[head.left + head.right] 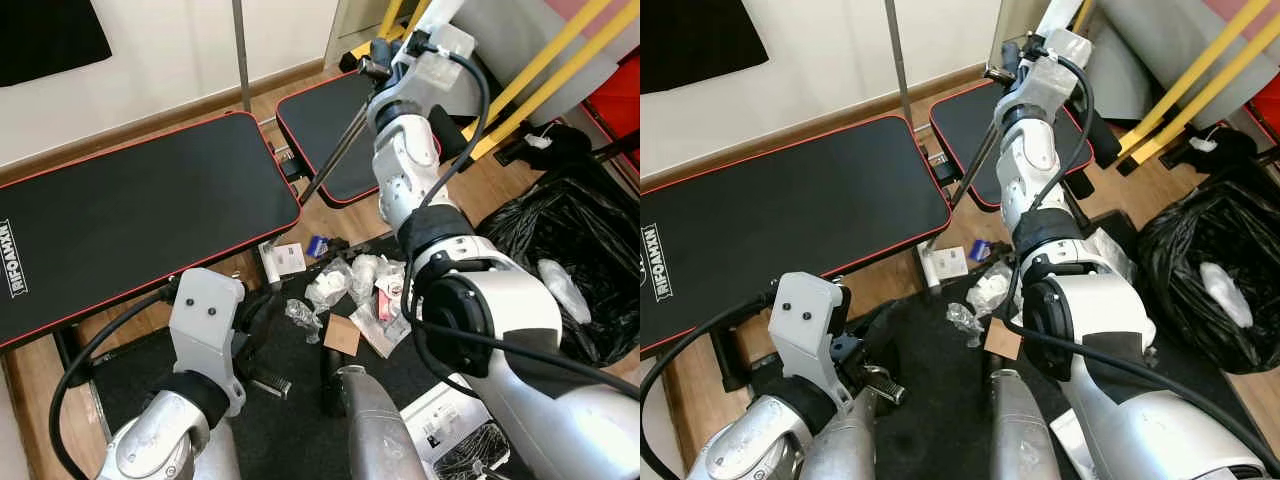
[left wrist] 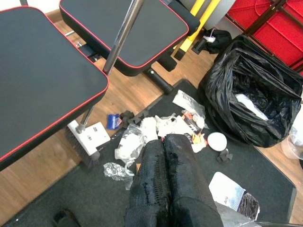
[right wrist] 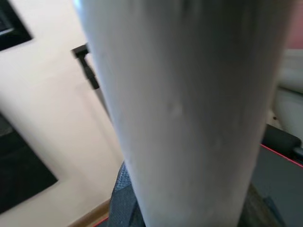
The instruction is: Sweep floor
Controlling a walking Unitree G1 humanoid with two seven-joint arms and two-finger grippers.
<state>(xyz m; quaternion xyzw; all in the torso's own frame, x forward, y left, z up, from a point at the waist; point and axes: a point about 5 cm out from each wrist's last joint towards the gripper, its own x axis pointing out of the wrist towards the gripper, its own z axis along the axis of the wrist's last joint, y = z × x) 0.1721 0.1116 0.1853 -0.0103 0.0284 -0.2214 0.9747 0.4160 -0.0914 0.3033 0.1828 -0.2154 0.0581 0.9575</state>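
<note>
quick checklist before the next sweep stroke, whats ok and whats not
1. Right tool on the broom handle: ok, it sits high on the pole, which looms close in the right wrist view; the finger grip itself cannot be told.
2. Broom head on the floor: ok, at the mat's edge under the bench.
3. Litter pile gathered: ok, wrappers and paper lie on the dark mat.
4. Black trash bag open to receive: ok, mouth gapes beside the pile.
5. Stray blue item on the wood floor: not ok, off the pile.
6. Left tool: shut, empty, hovers left of the litter.
</note>
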